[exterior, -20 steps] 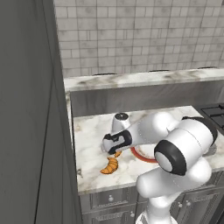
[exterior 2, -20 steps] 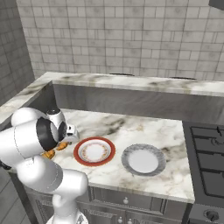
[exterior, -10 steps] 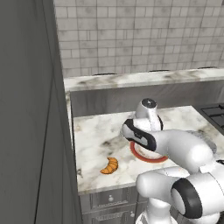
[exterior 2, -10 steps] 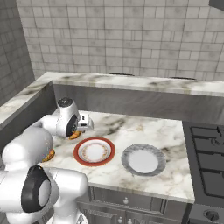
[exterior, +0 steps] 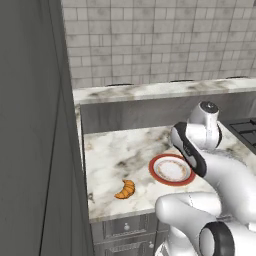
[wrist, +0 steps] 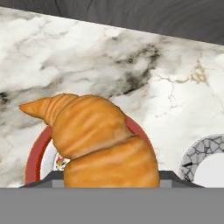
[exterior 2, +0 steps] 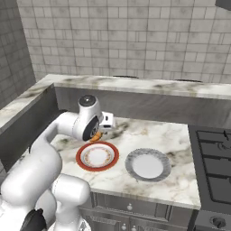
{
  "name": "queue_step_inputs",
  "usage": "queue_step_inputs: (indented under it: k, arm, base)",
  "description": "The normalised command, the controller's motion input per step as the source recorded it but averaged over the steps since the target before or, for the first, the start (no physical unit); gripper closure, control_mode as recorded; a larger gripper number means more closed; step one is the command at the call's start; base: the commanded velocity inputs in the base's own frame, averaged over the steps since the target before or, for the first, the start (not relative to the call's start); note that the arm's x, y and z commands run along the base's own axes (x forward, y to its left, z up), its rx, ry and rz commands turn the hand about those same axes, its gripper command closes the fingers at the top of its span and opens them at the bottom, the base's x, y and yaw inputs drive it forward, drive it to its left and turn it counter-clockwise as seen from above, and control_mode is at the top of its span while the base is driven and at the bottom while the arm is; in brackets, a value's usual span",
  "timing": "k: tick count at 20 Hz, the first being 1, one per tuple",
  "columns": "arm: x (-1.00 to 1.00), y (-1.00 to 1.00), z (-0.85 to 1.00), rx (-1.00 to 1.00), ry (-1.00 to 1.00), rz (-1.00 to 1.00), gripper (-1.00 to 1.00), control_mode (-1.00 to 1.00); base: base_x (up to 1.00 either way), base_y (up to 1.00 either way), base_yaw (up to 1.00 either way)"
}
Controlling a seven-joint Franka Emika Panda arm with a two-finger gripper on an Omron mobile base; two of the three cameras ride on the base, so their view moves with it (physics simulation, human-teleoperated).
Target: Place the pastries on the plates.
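Croissant [wrist: 105,142] clenched in the gripper [exterior 2: 96,135] hung above the red-rimmed plate [exterior 2: 97,156] (grey-blue plate [exterior 2: 148,164] at its 3 o'clock in the right base view), while a second croissant [exterior: 125,189] lay on the marble counter [exterior: 112,155].

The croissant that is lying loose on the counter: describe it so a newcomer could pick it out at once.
Start at the marble counter beside the tall grey cabinet. Left of the red-rimmed plate, near the counter's front edge, lies a small golden-orange crescent croissant. It rests bare on the marble, on no plate, while the other croissant is held in the pincer above the red-rimmed plate.
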Motion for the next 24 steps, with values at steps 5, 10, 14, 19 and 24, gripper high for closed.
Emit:
queue_step_inputs:
  k: [5, 10, 14, 19, 24]
  arm:
    - [0.00, -0.87, 0.08, 0.03, 0.41, -0.21, 1.00, -1.00]
    - [0.00, -0.78, -0.06, 0.03, 0.27, -0.16, 1.00, -1.00]
    - [-0.03, -0.69, -0.22, 0.01, 0.19, -0.18, 1.00, -1.00]
    - [-0.14, -0.45, -0.28, 0.02, 0.08, -0.14, 1.00, -1.00]
    - [-0.01, -0.43, -0.40, 0.01, -0.12, -0.10, 1.00, -1.00]
  base:
    - [0.00, 0.00, 0.00]
    - [0.00, 0.00, 0.00]
    - [0.00, 0.00, 0.00]
    - [0.00, 0.00, 0.00]
    - [0.00, 0.00, 0.00]
